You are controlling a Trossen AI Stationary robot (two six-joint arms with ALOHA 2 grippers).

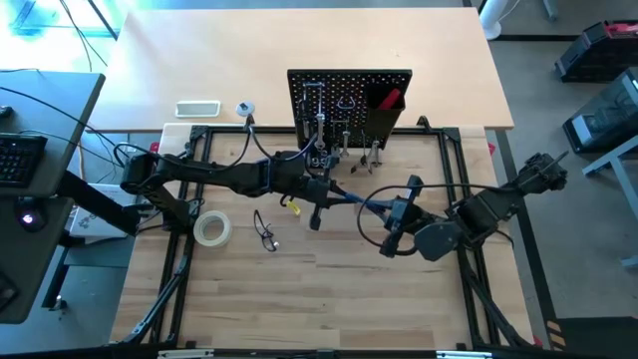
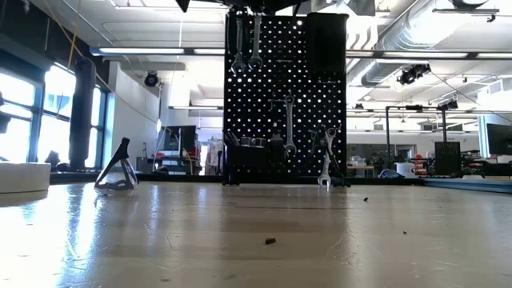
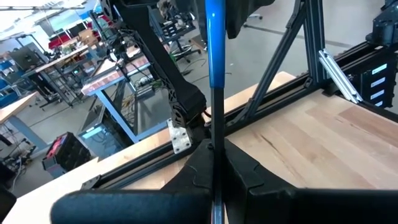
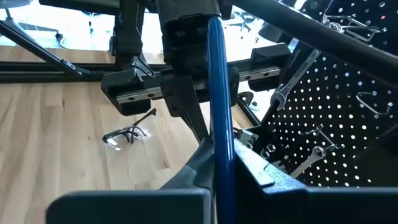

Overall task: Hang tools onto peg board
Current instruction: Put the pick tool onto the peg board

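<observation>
High view: left gripper [image 1: 317, 191] and right gripper [image 1: 397, 211] both pinch the blue-handled pliers, mid-handover; next, one must release it.

Light wooden table [image 1: 329, 299] bounded by a black metal frame [image 1: 469, 170], standing on grey floor [image 1: 558, 110]. A dark desk with keyboard [image 1: 20, 160] stands at one side. Beyond the table: open workshop with tall windows [image 2: 48, 120], white ceiling with exposed ducts [image 2: 416, 32] and strip lights [image 2: 136, 51], distant workbenches [image 3: 50, 68].

peg board [image 2: 286, 96]: top cut off | red-handled tool [image 1: 390, 99]: mostly hidden in bin
</observation>
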